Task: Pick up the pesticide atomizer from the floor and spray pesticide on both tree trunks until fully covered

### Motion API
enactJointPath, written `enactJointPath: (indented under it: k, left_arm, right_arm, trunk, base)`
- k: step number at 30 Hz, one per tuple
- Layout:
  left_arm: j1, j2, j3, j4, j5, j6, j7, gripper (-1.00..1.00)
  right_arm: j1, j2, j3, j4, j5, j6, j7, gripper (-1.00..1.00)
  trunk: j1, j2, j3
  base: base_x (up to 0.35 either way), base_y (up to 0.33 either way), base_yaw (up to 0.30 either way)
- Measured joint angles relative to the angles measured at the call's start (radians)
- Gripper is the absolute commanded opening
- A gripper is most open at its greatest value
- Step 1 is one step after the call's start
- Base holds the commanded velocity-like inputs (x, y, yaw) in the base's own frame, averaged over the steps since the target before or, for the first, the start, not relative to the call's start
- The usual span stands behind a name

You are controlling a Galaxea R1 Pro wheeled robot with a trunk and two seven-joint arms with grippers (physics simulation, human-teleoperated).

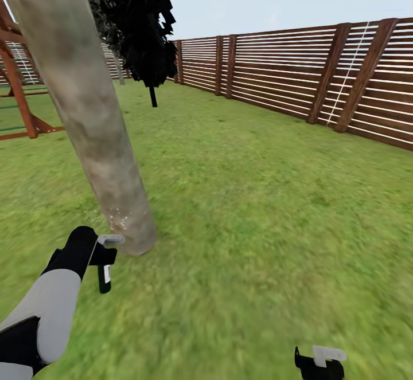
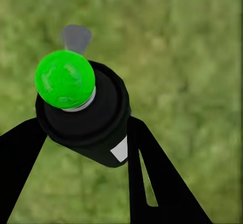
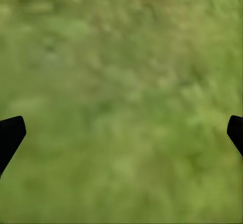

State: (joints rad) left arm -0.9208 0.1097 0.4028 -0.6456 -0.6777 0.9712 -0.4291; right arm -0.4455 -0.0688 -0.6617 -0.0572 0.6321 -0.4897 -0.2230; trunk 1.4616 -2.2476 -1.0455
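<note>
Spray bottle held at the base of a tree trunk, nozzle aimed at the bark.

The spray bottle (image 1: 105, 265) is clamped between the fingers of the left gripper (image 1: 97, 257), hanging below it, with its grey nozzle (image 1: 110, 240) pointed at the trunk (image 1: 86, 116) just ahead so the spray lands low on the bark. Pale specks are seen on the trunk just past the nozzle, probably spray already landed; the bark higher up looks bare, so coverage is judged far from done. In the left wrist view the bottle (image 2: 86, 115) with its green cap (image 2: 65, 79) is seen pinched between both fingers (image 2: 152, 178) over the grass (image 2: 192, 57). The right gripper (image 3: 121, 133) is spread wide and empty over grass, kept aside. The fence (image 1: 298, 76) lies well beyond.
</note>
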Motion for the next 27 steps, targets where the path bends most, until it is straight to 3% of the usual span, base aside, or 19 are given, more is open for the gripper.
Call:
enactJointPath:
  k: [6, 9, 15, 17, 20, 22, 25, 27]
  left_arm:
    - [0.032, -0.013, 0.000, 0.003, 0.007, -0.007, 0.002, -1.00]
    - [0.049, -0.013, 0.002, 0.005, 0.003, -0.060, 0.011, -1.00]
    - [0.084, -0.014, 0.015, 0.005, 0.004, -0.071, 0.046, -1.00]
    - [0.087, -0.042, 0.015, 0.014, 0.022, -0.072, 0.060, -1.00]
    - [0.095, -0.066, 0.015, 0.022, 0.014, -0.078, 0.080, -1.00]
    - [0.151, -0.071, 0.016, 0.026, 0.026, -0.155, 0.106, -1.00]
    - [0.167, -0.073, 0.024, 0.021, 0.039, -0.198, 0.149, -1.00]
    - [0.169, -0.072, 0.066, 0.018, 0.083, -0.208, 0.162, -1.00]
  right_arm:
    - [0.000, 0.000, 0.000, 0.000, 0.000, 0.000, 0.000, 1.00]
    - [0.000, 0.000, 0.000, 0.000, 0.000, 0.000, 0.000, 1.00]
    - [0.000, 0.001, 0.000, 0.000, 0.000, 0.000, 0.000, 1.00]
    - [0.000, 0.001, 0.000, 0.000, 0.000, 0.000, 0.000, 1.00]
    - [0.000, 0.000, 0.000, 0.000, 0.000, 0.000, 0.000, 1.00]
    - [0.000, 0.000, 0.000, 0.000, 0.000, 0.000, 0.000, 1.00]
    - [0.000, 0.000, 0.000, 0.000, 0.000, 0.000, 0.000, 1.00]
    - [0.000, 0.000, 0.000, -0.001, 0.000, 0.000, 0.000, 1.00]
  trunk:
    - [0.001, 0.000, 0.000]
    - [0.001, 0.000, 0.000]
    - [0.000, 0.000, 0.000]
    - [0.000, 0.000, 0.000]
    - [0.000, 0.000, 0.000]
    - [0.000, 0.000, 0.000]
    - [0.000, 0.000, 0.000]
    - [0.000, 0.000, 0.000]
  base:
    - [0.047, -0.016, 0.007]
    - [0.001, 0.000, 0.195]
    - [0.046, -0.040, 0.203]
    - [0.203, -0.180, 0.020]
    - [0.225, -0.194, 0.005]
    - [0.232, -0.198, 0.000]
    - [0.234, -0.197, 0.000]
    - [0.239, -0.190, 0.000]
